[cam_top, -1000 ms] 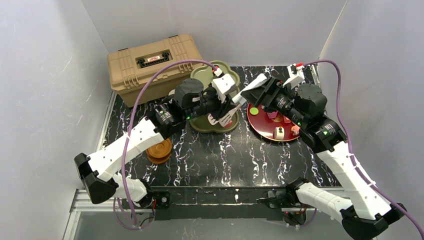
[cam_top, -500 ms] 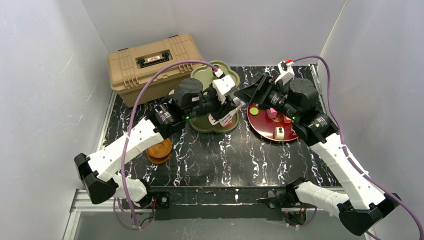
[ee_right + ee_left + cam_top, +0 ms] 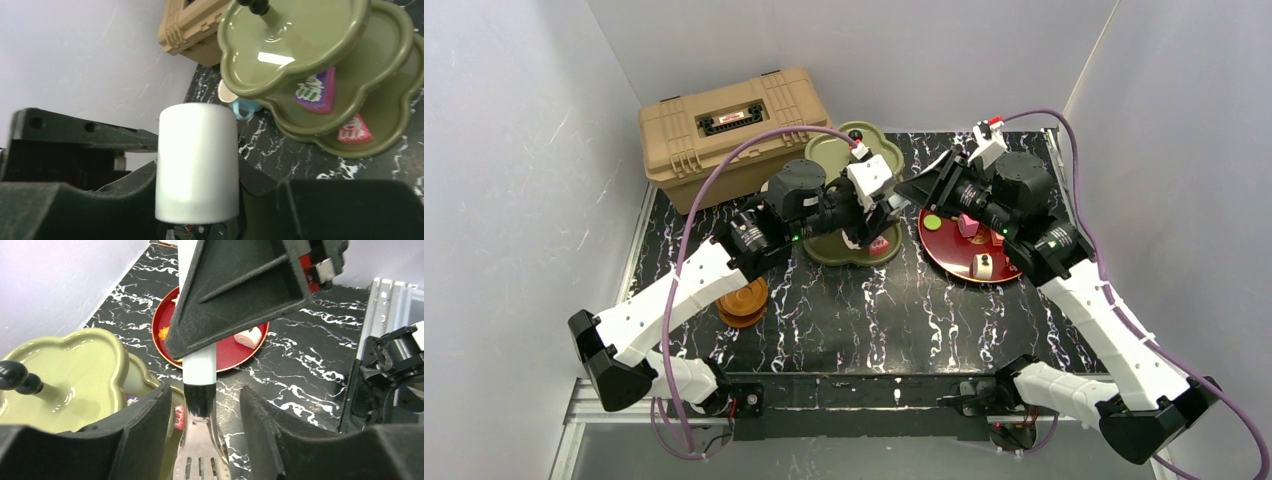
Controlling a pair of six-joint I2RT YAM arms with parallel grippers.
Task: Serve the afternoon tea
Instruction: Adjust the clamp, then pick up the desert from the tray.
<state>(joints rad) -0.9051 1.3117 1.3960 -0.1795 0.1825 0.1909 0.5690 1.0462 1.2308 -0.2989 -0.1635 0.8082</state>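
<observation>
Black table (image 3: 874, 310) veined with white, like marble. Olive-green tiered stand (image 3: 320, 35) with a glossy black knob (image 3: 12, 375). One purple cake (image 3: 315, 90) and one red cake (image 3: 354, 130), both with white markings. Dark red plate (image 3: 949, 258). Tan toolbox (image 3: 724, 130). Amber-brown saucers (image 3: 744, 300). What looks like a pale blue mug (image 3: 244, 107), mostly hidden. Cake server (image 3: 200, 367) with a white handle and a silver blade.

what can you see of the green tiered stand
Glossy olive-green stand, plastic-looking, with three scalloped tiers widening downward on a post topped by a black knob. It stands upright on the black marbled table, between the tan toolbox and the red plate. Top tier bare; a purple cake slice lies on the middle tier, a red slice on the bottom.
</observation>
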